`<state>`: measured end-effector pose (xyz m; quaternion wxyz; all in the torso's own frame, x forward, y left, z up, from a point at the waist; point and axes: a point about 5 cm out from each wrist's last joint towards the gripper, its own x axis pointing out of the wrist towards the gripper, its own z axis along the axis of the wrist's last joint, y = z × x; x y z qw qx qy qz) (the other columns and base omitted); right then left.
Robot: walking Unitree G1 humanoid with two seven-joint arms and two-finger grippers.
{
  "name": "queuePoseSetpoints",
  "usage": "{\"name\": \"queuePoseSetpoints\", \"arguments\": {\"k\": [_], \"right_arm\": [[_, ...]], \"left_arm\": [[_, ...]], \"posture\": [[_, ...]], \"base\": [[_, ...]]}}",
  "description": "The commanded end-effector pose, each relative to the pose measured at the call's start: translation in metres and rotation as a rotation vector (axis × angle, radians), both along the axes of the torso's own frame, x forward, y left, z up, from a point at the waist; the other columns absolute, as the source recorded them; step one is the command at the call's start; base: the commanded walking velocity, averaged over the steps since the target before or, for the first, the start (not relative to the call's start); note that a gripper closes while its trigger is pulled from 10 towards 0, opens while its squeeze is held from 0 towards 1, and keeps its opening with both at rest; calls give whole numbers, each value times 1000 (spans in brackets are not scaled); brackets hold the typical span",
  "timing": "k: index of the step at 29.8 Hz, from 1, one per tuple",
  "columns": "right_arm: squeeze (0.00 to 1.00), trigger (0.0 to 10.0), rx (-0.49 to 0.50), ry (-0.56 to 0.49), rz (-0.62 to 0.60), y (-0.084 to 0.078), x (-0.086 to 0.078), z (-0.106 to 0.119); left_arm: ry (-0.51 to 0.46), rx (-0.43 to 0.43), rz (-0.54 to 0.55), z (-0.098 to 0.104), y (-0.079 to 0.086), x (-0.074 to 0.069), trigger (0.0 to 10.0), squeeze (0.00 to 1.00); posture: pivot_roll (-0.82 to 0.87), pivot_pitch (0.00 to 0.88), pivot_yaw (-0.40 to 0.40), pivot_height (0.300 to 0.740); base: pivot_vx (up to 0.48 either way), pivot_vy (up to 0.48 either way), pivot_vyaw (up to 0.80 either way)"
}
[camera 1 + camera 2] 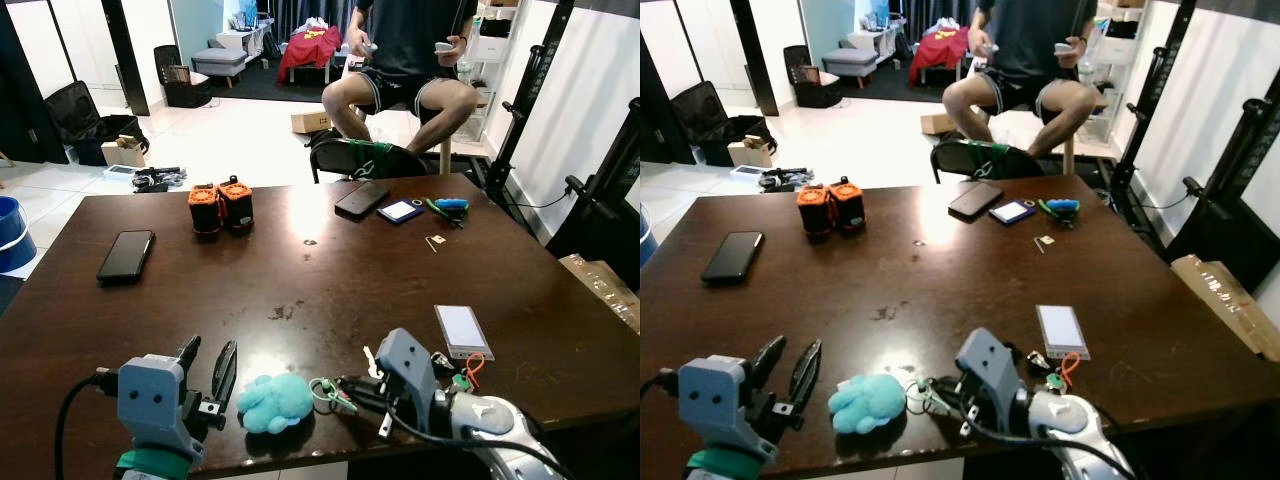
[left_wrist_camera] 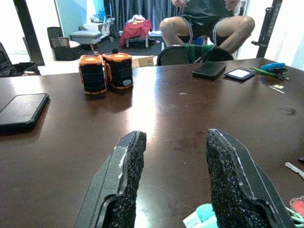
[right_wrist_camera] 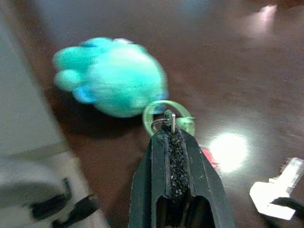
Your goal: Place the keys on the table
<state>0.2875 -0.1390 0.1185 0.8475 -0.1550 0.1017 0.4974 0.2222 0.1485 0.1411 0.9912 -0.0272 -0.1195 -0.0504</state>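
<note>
Keys (image 1: 320, 392) lie at the near edge of the desk (image 1: 330, 280), w/ the turquoise plush charm (image 1: 275, 402) resting flat on the wood and the green ring (image 3: 167, 118) pinched at its metal loop by the right gripper (image 3: 171, 127), fingers clenched tight on it. Grip is at the ring rather than the plush, prob. so the soft end settles first and the metal bits trail behind; a loose key blade (image 3: 278, 187) lies just beside the fingers on the side away from the plush. Judging by that, the bunch is already down on the desk and only the release is left.

Long axis runs roughly parallel to the desk's near edge: plush end points toward the left gripper (image 1: 205, 372), ring end toward the right one.

Left gripper hovers just beside the plush, fingers (image 2: 124, 175) spread wide, holding nothing – likely just standing by. White card (image 1: 463, 331) sits near the right arm, further in on the desk.
</note>
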Motion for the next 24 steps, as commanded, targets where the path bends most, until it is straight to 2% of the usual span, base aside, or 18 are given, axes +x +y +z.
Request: {"name": "queuePoseSetpoints", "arguments": {"k": [1, 4, 8, 16, 24], "right_arm": [[0, 10000, 2, 40, 66, 6, -9, -3], [0, 10000, -3, 69, 120, 11, -15, -5], [0, 10000, -35, 75, 138, 8, -16, -9], [0, 10000, -84, 28, -12, -5, 1, -15], [0, 10000, -107, 61, 26, -8, -4, -20]], "left_arm": [[12, -7, 0, -1, 1, -1, 10000, 0], [12, -7, 0, -1, 1, -1, 10000, 0], [12, -8, 0, -1, 2, -1, 10000, 0], [13, -9, -5, -1, 1, -1, 10000, 0], [24, -4, -31, -2, -2, -2, 10000, 0]], "posture": [[-136, 0, 93, 740], [-136, 0, 93, 740], [-137, 0, 91, 740], [-137, 0, 91, 740], [-137, 0, 91, 740]], "base": [[0, 0, 0], [0, 0, 0], [0, 0, 0], [0, 0, 0], [0, 0, 0]]}}
